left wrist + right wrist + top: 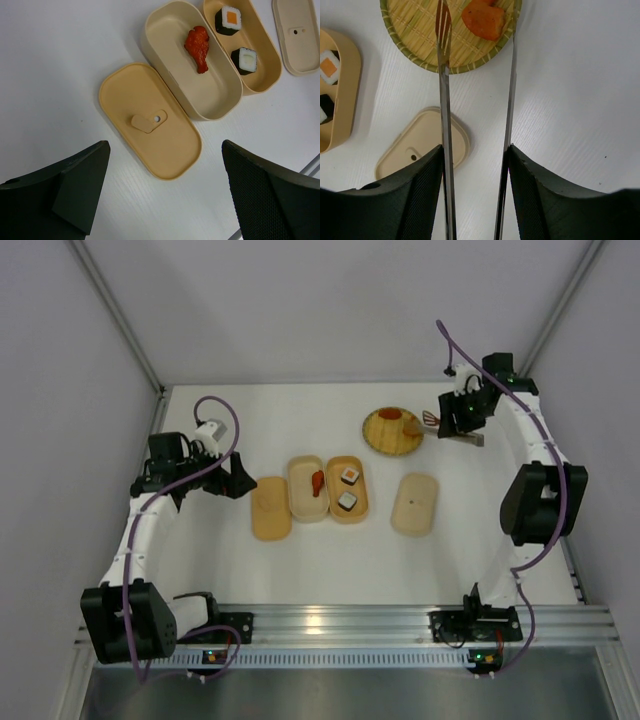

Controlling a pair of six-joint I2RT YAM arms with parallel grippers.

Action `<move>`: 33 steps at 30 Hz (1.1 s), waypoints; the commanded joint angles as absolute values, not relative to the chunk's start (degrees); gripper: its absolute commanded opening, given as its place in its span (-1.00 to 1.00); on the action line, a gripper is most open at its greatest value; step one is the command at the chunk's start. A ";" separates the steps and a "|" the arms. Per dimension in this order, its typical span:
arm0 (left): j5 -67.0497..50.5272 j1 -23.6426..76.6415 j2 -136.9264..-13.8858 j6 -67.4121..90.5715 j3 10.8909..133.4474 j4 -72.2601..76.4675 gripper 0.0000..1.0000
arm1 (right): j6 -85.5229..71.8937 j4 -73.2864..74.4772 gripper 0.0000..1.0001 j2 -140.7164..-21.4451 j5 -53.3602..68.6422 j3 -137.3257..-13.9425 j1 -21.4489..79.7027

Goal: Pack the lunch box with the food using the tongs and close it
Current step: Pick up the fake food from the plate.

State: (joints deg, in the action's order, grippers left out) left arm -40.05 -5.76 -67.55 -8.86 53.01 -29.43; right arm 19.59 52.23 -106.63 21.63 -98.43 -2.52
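Right now R jaws are clamping the tongs (443,100), whose long axis is pointing straight ahead at the woven plate (415,35), far right on the desk (330,560). The orange piece (484,20) is lying dead ahead btwn the two tips. L jaws are hanging wide open, holding nothing, over the lid (150,120) by the lunch box (220,92). R arm is much nearer.

Lunch box open, mid-table: L tray (220,97), R tray (260,35), oval, beige, side by side. L lid (130,95), R lid (415,504) flat on table, 1 each side. L tray: orange-red piece (199,47). R tray: 2 sushi rolls (229,19), black wrap, cut face up. 2nd orange-red piece (482,20) on woven plate (465,68), btwn arms of tongs (442,125). Slim metal arms apart, held in right gripper (475,155).
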 commanded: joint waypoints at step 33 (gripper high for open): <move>-40.96 -6.06 -68.11 -9.14 52.03 -25.32 0.97 | 17.67 47.55 0.08 -109.51 12.92 -100.20 4.13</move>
State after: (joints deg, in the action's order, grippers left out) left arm -40.03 -5.76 -68.03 -8.88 52.77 -28.42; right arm 18.81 51.27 -109.69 14.13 -100.44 2.94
